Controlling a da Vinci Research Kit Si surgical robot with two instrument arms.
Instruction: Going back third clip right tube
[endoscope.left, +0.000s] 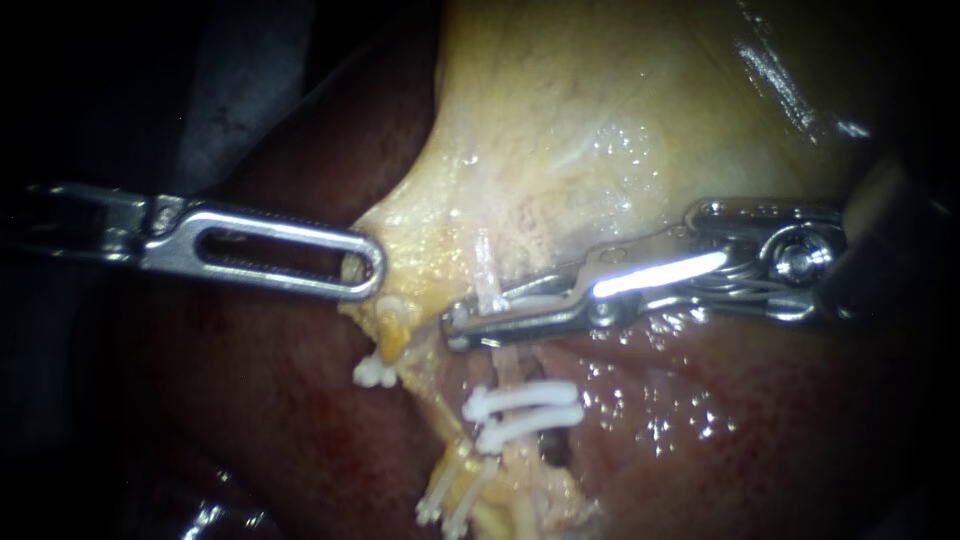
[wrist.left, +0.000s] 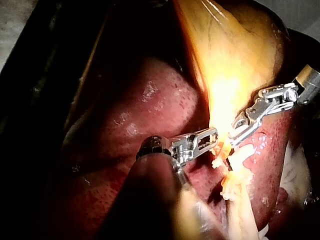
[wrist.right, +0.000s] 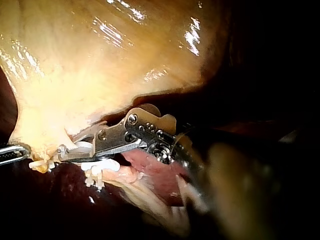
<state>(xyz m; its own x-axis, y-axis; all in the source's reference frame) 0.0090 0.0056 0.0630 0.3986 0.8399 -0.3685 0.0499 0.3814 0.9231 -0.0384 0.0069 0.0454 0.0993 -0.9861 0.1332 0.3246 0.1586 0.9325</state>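
Observation:
In the endoscope view my right instrument (endoscope.left: 470, 325) reaches in from the right. Its jaws lie across the thin pale right tube (endoscope.left: 486, 268) and are closed on a white clip (endoscope.left: 535, 297). Just below them two white clips (endoscope.left: 525, 400) cross the same tube. My left instrument (endoscope.left: 368, 282) comes from the left with its slotted jaws shut on the lower edge of the yellow gallbladder (endoscope.left: 600, 120). The right wrist view shows the clip (wrist.right: 82, 147) between the right instrument's jaws (wrist.right: 65, 151), with my left instrument (wrist.right: 12, 154) beyond it.
Dark red liver (endoscope.left: 250, 400) lies under and around the tubes. The left tube stump carries a white clip (endoscope.left: 372, 374), and more clips (endoscope.left: 440, 500) sit lower down. In the left wrist view both instruments (wrist.left: 212, 137) (wrist.left: 239, 127) meet at the gallbladder's neck.

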